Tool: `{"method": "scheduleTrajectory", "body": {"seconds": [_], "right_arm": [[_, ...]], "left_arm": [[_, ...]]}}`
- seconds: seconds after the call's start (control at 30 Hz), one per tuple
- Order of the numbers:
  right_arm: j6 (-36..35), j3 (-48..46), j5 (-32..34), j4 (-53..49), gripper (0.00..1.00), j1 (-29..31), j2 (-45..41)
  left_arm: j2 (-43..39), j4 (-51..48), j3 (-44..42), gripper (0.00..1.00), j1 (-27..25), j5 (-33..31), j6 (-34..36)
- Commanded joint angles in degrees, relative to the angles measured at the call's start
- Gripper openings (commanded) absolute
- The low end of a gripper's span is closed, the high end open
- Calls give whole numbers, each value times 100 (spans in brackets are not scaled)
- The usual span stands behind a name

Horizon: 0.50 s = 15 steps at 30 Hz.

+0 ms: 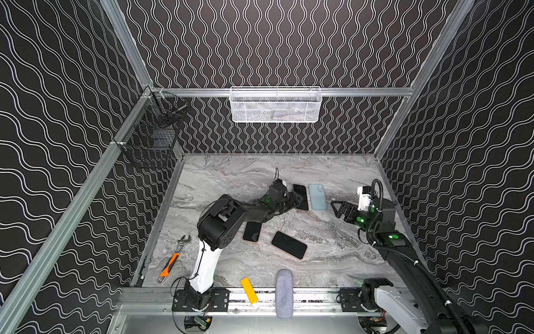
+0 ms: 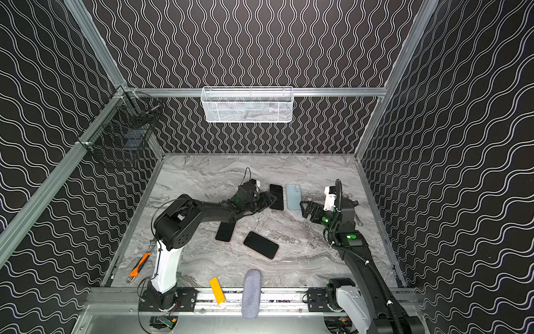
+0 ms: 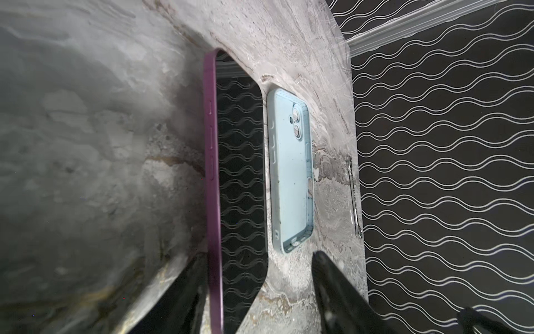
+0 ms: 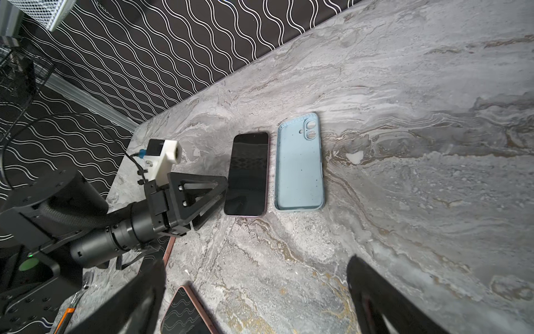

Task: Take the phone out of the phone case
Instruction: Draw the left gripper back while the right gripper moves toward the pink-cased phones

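Black jointed arms (image 1: 231,214), white base links (image 1: 205,266), green lights (image 1: 359,219), black corrugated cable (image 1: 381,193)

No legible text, brand, number or sign in any view. Phone (image 4: 247,173) and phone case (image 4: 299,164) show none readable.

- Black walls (image 1: 274,43) with white wavy lines close three sides.
- Silver aluminium rails (image 1: 361,92) frame them.
- A grey marbled tabletop (image 1: 332,254) forms the floor.
- A white mesh basket (image 1: 276,115) hangs on the back rail, a black wire basket (image 1: 150,141) on the left rail.
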Motion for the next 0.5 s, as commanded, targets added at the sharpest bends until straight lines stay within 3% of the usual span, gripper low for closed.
{"method": "scheduleTrajectory", "body": {"seconds": [0.0,0.27,0.47], "right_arm": [[-58,91,-218,251,99,-7,73],[-334,258,-856,61,98,80,300],[-967,524,-350,-491,98,867,459]], "left_arm": [[-101,29,7,62,10,-34,224],[-614,-330,-88,69,239,106,292],[-1557,-1204,-17,81,694,256,706]]}}
